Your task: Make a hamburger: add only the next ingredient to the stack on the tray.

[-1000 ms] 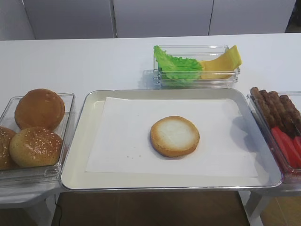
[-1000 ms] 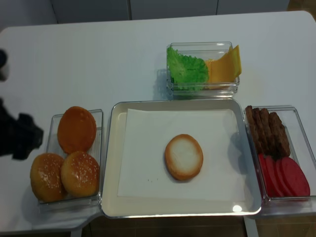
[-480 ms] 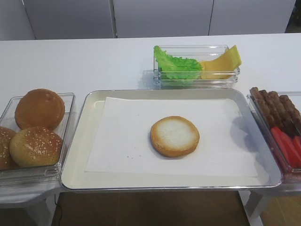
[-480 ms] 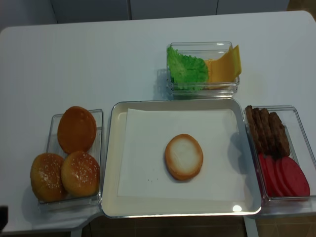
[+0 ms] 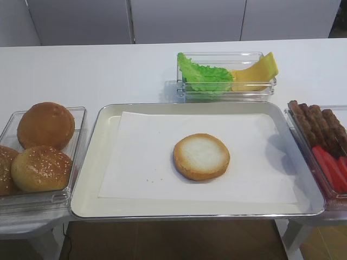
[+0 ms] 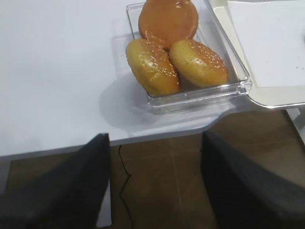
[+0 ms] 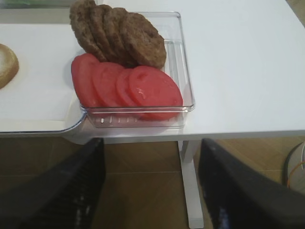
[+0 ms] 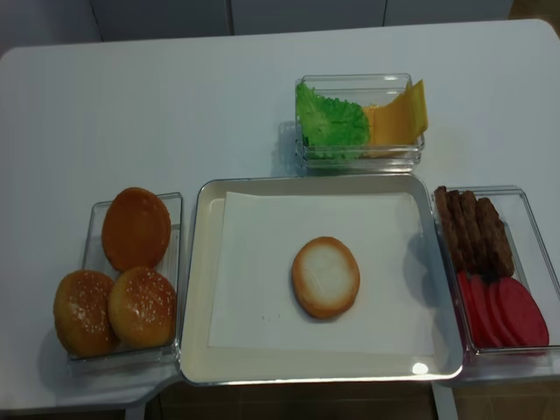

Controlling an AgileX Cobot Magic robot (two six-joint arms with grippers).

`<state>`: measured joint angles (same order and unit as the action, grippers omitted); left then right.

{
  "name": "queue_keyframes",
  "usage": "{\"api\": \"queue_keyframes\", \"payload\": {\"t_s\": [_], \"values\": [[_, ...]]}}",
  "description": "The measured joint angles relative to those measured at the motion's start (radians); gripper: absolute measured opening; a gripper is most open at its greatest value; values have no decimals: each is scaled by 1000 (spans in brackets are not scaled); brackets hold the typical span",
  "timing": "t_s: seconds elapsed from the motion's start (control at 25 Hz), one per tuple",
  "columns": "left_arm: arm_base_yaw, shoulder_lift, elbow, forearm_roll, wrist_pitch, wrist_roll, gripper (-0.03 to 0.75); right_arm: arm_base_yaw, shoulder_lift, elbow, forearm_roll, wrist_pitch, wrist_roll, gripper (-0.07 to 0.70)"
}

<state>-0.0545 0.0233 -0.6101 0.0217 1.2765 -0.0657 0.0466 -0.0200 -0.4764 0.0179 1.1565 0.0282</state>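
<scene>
A round seedless bun half [image 5: 201, 156] lies cut face up near the middle of the paper-lined tray [image 5: 87, 179]; one layer high, it is the whole stack [image 8: 325, 276]. Its edge shows at the left of the right wrist view [image 7: 5, 64]. Neither arm appears in the two high views. My left gripper [image 6: 155, 139] hangs open and empty below the table's front edge, in front of the bun bin. My right gripper [image 7: 151, 143] is also open and empty, below the table edge in front of the patty and tomato bin.
A clear bin [image 6: 243, 86] left of the tray holds two sesame buns [image 6: 151, 66] and a smooth bun [image 6: 167, 21]. Behind the tray, a bin [image 5: 225, 89] holds lettuce and cheese. The right bin [image 7: 186, 71] has patties [image 7: 119, 36] and tomato slices [image 7: 128, 88].
The dark left arm seen at the left edge of the realsense view a second ago has withdrawn out of that view. The bun half and bins have not moved.
</scene>
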Motion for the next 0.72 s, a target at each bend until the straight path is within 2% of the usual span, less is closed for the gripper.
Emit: {"api": "queue_keyframes", "payload": {"t_s": [0.28, 0.72], "values": [[0, -40, 80, -22, 2, 0, 446, 0, 0, 0, 0, 0, 0, 468], [0, -40, 122, -22, -76, 0, 445, 0, 0, 0, 0, 0, 0, 467]]}}
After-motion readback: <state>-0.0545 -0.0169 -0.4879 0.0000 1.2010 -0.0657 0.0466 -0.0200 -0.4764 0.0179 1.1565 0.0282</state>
